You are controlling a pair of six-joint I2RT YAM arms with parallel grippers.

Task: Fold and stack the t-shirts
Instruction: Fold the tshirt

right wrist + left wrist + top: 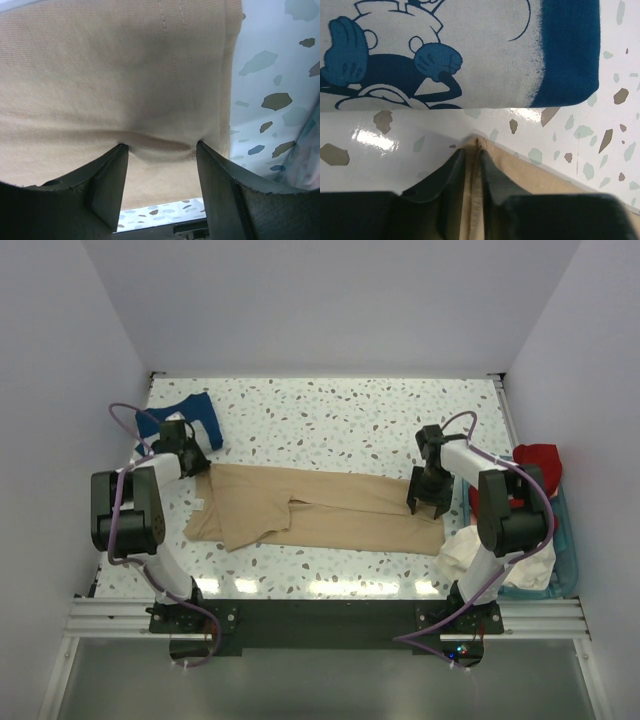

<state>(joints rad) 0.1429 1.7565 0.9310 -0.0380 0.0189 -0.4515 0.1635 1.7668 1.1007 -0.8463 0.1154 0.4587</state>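
— Black fingers of the left gripper (pixel 472 150) are the closest thing I see. They are almost shut, and the hem of the tan t-shirt (pixel 320 505) is pinched between them, at its far left corner.

— And the right gripper (pixel 160 150)?

— Its fingers stand wide apart, with the tips pressed down on the right end of the same shirt. A small wrinkle of cloth lies between them, but I think they grip nothing.

— Where does this shirt lie?

— Flat across the middle of the table (pixel 350 420), folded into a long band from left to right.

— How will it handle?

— Light and very soft, I judge. It will sag and slide wherever nothing holds it. It is best to take it at the corners or along the hem, where the cloth is doubled and stitched. With one gripper at each end lifting together, the band should not twist.

— How many shirts are there?

— I count four. One is the tan. One navy t-shirt (pixel 190 418) lies folded at the far left, just beyond the left gripper and apart from the tan one. One red t-shirt (pixel 538 462) and one cream-white t-shirt (pixel 468 550) are at the right in the teal basket (pixel 567 540), and the white one spills over its rim. So there is one basket, and two arms.
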